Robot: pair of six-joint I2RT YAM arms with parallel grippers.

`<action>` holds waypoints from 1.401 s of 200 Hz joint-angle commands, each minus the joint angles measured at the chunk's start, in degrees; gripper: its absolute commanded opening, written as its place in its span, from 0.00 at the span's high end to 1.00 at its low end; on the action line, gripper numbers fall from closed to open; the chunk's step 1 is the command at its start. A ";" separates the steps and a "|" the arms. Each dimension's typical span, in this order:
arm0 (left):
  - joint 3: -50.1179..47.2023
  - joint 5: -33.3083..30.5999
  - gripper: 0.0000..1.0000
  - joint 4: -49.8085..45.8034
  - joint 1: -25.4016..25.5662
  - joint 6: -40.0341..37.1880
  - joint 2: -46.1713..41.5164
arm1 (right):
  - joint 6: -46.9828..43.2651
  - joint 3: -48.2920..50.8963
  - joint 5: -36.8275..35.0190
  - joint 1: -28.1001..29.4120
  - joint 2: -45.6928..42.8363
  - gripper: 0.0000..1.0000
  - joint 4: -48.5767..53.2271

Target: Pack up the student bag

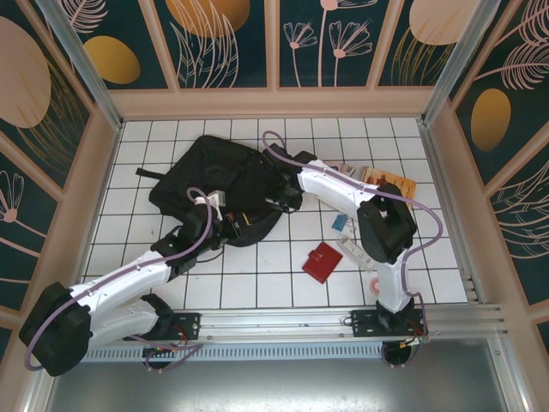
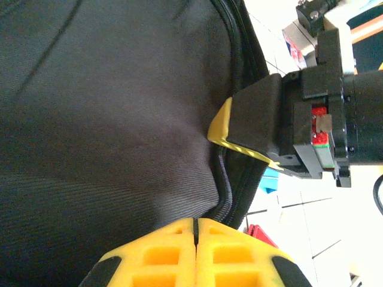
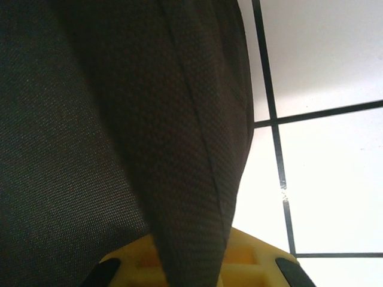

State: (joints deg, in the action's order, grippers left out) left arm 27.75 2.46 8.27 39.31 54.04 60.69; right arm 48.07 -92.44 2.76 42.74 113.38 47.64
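Tiled table beneath black student bag

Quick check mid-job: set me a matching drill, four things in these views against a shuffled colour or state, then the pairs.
Things:
1 student bag
2 flat wallet-like thing on the table
3 right gripper
4 left gripper

Colour or state:
A shut on a fold of bag fabric
B black
C pads pressed together, beside the zipper
D red

Pairs: 1-B, 2-D, 3-A, 4-C.
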 commanded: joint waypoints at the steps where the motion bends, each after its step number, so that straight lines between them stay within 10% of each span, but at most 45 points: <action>1: -0.50 -1.62 1.00 -2.57 -1.90 -1.03 -2.47 | -5.18 1.47 -6.73 -2.39 -2.64 1.00 0.56; 128: -1.32 -1.04 1.00 -3.90 -5.72 -2.69 -2.16 | -13.36 2.72 -6.79 -7.53 -4.56 1.00 -1.97; 162: -1.56 4.37 1.00 2.36 -5.67 -0.85 -0.52 | -11.43 2.86 -1.32 -6.26 -6.47 0.49 -5.13; 280: -1.92 7.63 1.00 7.77 -5.70 1.07 1.10 | 29.23 16.11 10.33 3.40 -15.98 0.37 -16.01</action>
State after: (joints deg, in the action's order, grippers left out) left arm 25.87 8.84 12.86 34.00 54.33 61.65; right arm 66.74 -78.59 11.03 43.77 99.39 35.31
